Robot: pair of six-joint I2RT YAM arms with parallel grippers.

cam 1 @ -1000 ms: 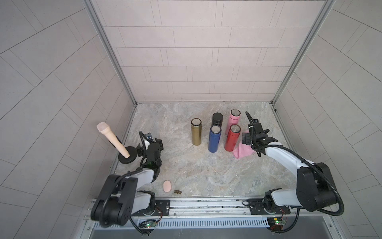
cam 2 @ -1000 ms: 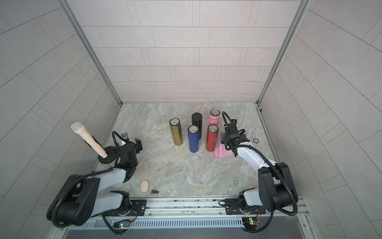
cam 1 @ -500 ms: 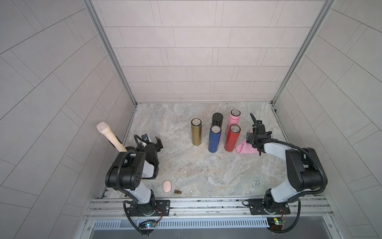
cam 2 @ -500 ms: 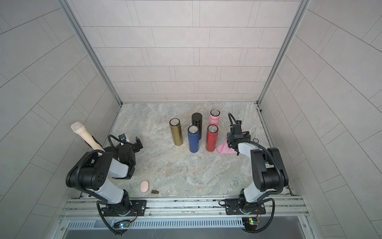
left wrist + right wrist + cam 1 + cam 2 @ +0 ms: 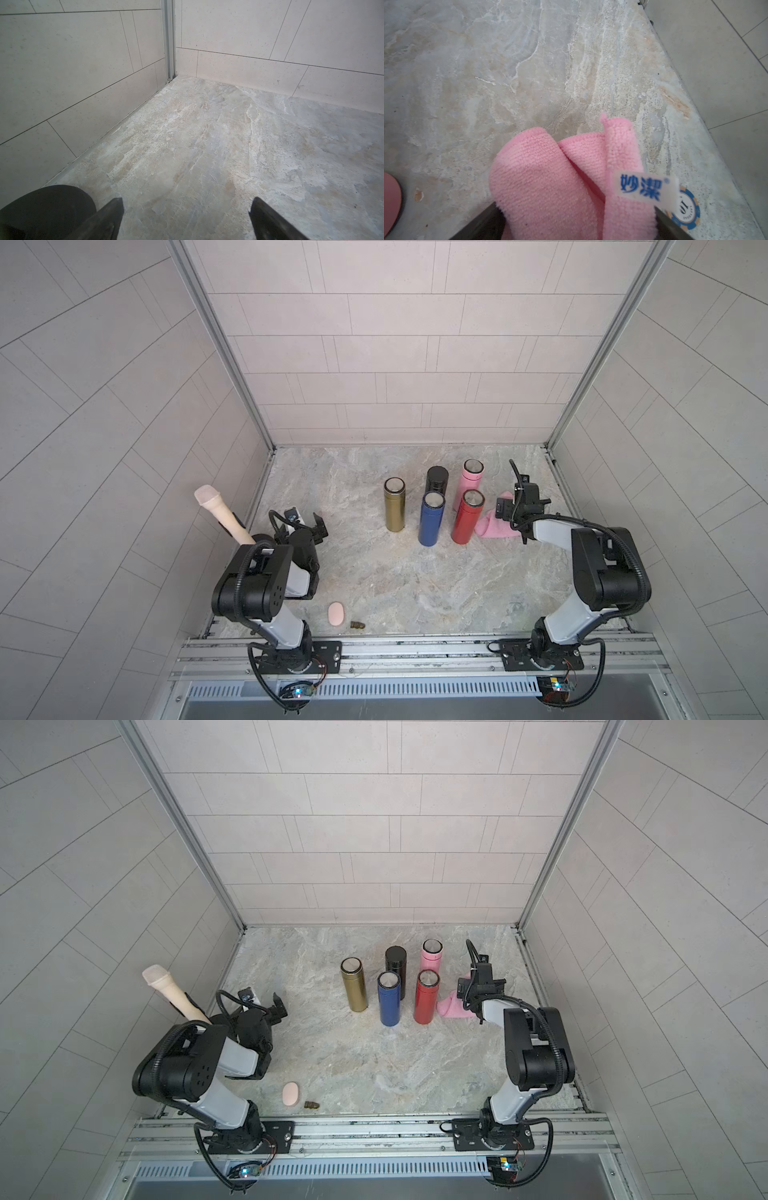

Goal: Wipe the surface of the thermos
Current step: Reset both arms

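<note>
**Both arms**, folded with elbows raised a second ago, now reach forward with elbows lower. **Left pincer** [image 5: 186, 204]: open and empty over the bare bench [image 5: 228, 135]. **Right pincer** [image 5: 575, 207]: open, jaws either side of the pink cloth [image 5: 494, 527], which lies ungripped just beside the red thermos [image 5: 466, 519]. Beyond stand the blue thermos [image 5: 431, 519], gold thermos [image 5: 394, 506], black thermos [image 5: 436, 481] and pink thermos [image 5: 470, 483], all upright. Judged: wiping is not under way, since the cloth must first be grasped.

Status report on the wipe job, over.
Left gripper open, empty. Right gripper open, straddling cloth, not gripped. Red thermos upright beside cloth, untouched. Blue thermos close alongside; chip by cloth.
</note>
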